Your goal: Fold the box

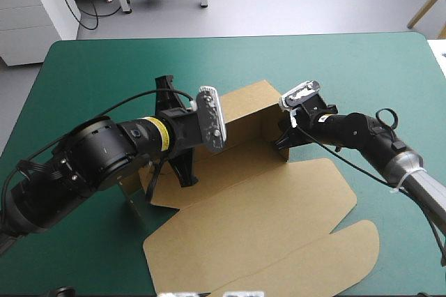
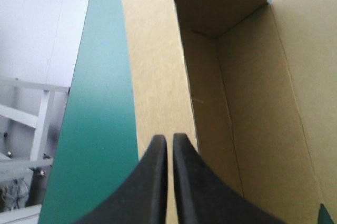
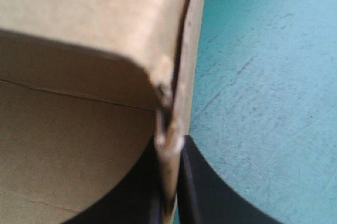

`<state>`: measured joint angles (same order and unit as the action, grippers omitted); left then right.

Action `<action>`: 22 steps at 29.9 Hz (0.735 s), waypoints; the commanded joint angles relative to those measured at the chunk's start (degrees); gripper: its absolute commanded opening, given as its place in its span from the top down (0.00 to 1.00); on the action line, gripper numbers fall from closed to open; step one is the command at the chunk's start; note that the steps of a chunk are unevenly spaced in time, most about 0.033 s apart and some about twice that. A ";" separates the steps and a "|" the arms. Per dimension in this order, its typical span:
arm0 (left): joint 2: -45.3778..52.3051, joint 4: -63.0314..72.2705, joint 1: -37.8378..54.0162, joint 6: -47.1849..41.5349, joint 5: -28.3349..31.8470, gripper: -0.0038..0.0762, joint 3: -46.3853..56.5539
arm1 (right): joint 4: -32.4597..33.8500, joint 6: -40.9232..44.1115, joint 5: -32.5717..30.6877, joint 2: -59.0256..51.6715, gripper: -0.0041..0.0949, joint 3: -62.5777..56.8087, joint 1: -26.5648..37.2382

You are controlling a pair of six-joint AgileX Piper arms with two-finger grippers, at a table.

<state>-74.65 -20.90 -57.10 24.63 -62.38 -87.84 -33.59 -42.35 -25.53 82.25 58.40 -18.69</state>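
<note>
The brown box (image 1: pixel 265 199) lies in the middle of the teal-green cover, with its back wall and right end wall raised and its lid flat toward the near edge. My left gripper (image 1: pixel 221 136) is high above the left part of the box. In the left wrist view its black fingers (image 2: pixel 158 182) are all but shut with nothing between them. My right gripper (image 1: pixel 284 145) is shut on the right end wall at the corner. In the right wrist view the board (image 3: pixel 171 129) stands pinched between that gripper's fingers (image 3: pixel 205 192).
A small flap (image 1: pixel 131 196) of the box stands up at its left end, under my left arm. Bare teal-green cover (image 1: pixel 104 67) surrounds the box on the far side and on the right. A white cabinet (image 1: pixel 35 4) stands beyond the table's far left corner.
</note>
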 commanded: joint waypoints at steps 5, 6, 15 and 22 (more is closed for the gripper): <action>1.79 4.78 15.55 -4.16 -1.56 0.93 -3.10 | 19.10 20.71 0.06 -1.95 0.98 4.75 0.09; 1.79 6.22 18.19 -4.16 -1.56 0.93 -3.10 | 20.71 22.89 -0.34 -1.95 0.98 4.81 0.09; 1.79 19.30 39.88 -2.49 -2.92 0.93 -3.21 | 25.11 28.99 -6.78 -2.05 0.98 8.08 0.09; 1.79 26.58 51.63 -0.38 -3.97 0.93 -3.21 | 26.56 30.31 -14.03 -2.05 0.98 13.53 0.09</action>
<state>-74.65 2.81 -8.59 24.00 -68.76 -89.30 -7.98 -12.68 -38.82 82.25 67.87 -18.87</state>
